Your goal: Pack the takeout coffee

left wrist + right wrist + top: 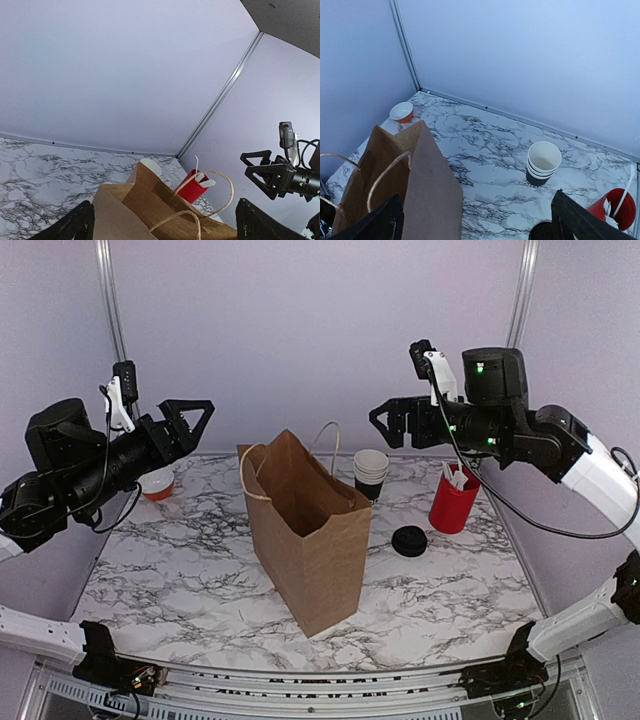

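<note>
The left jaws and the right jaws are wide apart and hold nothing, high over the desk (pixel 170 570). The coffee cups can be seen in a stack. A brown bag (pixel 315 540) stands open mid-desk, its inside bottom hidden.

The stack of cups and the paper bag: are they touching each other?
Apart. The right wrist view shows a strip of bare marble table between the stack of cups and the paper bag.
</note>
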Robot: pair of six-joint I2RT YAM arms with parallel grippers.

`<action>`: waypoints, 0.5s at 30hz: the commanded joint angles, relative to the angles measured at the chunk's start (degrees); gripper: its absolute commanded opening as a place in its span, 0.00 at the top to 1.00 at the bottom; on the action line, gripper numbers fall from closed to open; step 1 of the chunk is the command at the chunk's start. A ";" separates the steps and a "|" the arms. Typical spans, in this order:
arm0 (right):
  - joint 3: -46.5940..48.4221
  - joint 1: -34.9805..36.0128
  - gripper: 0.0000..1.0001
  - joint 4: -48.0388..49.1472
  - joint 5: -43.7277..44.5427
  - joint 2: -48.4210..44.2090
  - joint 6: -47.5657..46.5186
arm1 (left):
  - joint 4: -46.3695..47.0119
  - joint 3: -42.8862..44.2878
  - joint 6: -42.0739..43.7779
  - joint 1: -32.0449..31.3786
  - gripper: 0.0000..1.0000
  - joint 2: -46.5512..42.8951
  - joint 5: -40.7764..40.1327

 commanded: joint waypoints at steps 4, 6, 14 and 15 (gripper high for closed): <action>-7.59 -13.55 0.01 -0.28 -4.17 -2.80 2.94 | -13.60 6.60 -0.81 10.84 0.01 2.32 0.30; -9.65 -17.25 0.02 -0.30 -5.71 -3.18 2.90 | -15.70 6.92 -1.16 14.53 0.01 3.05 2.65; -14.91 -37.34 0.07 2.17 -17.15 -1.56 2.47 | -19.25 2.76 2.42 28.57 0.01 5.11 9.81; -14.98 -39.59 0.09 3.03 -18.52 -0.60 2.52 | -19.53 1.85 2.92 30.23 0.01 5.47 10.58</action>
